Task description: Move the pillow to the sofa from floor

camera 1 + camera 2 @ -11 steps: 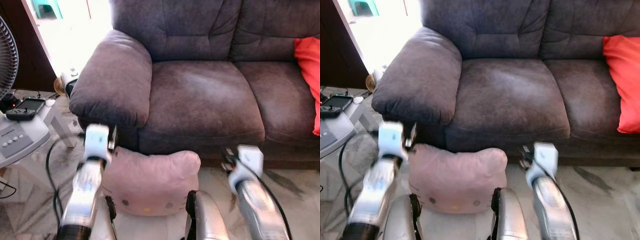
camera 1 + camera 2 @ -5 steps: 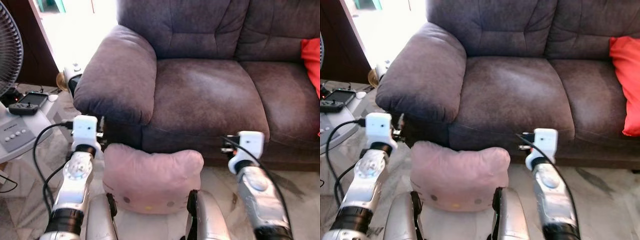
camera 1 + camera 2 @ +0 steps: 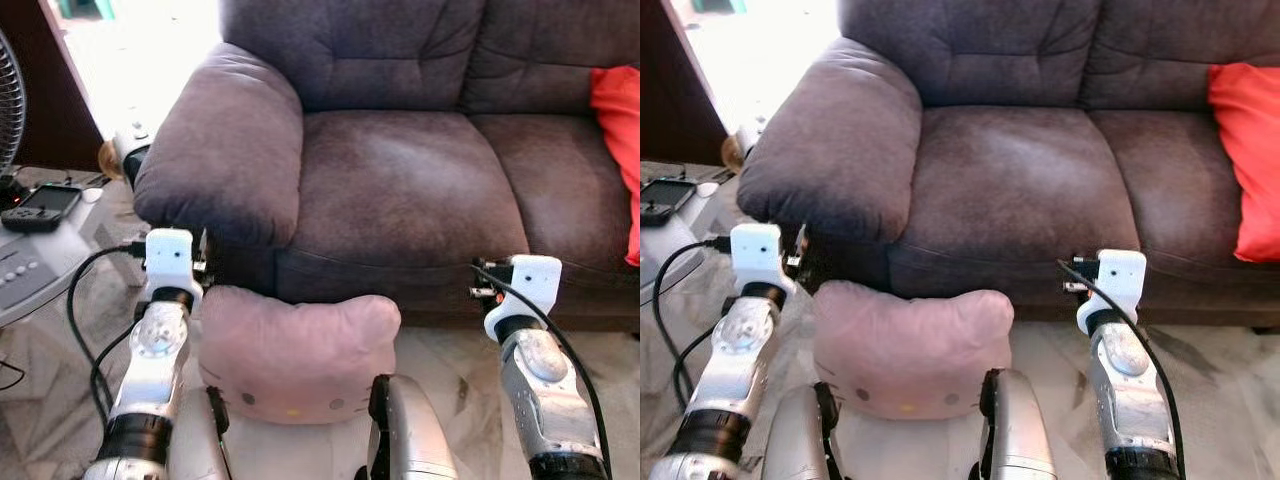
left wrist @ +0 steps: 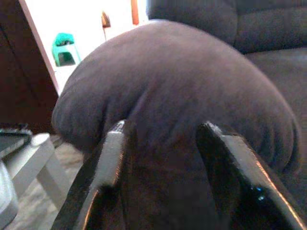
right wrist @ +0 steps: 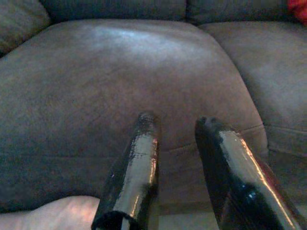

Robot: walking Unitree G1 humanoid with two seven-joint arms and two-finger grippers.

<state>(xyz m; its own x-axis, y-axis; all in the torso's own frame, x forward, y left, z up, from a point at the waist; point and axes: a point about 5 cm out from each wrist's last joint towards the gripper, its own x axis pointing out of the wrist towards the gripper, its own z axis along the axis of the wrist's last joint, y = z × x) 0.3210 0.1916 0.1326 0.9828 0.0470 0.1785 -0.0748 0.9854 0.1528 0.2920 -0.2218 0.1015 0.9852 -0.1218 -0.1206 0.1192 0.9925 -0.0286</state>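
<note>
Pink pillow point(image 3: 298, 352) on pale marbled floor point(image 3: 450, 360), leaning against sofa point(image 3: 400, 190) front, directly below the seat edge at 12 o'clock from the robot's body. Small face print low on the near side. Top edge dipped in the middle, corners plump.

Left gripper point(image 4: 163, 139) raised at about 10 o'clock from the pillow, just beside its upper left corner, aimed at the underside of the sofa armrest point(image 3: 225, 150). Fingers point(image 4: 108, 158) spread apart, nothing between them. Right gripper point(image 5: 175, 124) at about 2 o'clock from the pillow, well apart from it, pointed over the seat cushion point(image 3: 410, 195). Fingers point(image 5: 139, 153) parted, empty. Neither touching the pillow.

Handling judgement: soft, light, squashy filling; no fragility. Fabric looks matte, so slip unlikely, but a single pinch at a corner likely to let it droop and swing. Best hold probably one gripper on each side edge, pressing inward, or a pinch on each upper corner. Then lift straight up past the seat lip and forward onto the cushion.

Elsewhere: red cushion point(image 3: 615, 150) at 2 o'clock on the sofa's far end; fan point(image 3: 12, 110) and a small white table point(image 3: 40, 275) at 9 to 10 o'clock; black cable point(image 3: 85, 330) trailing by the left arm.
</note>
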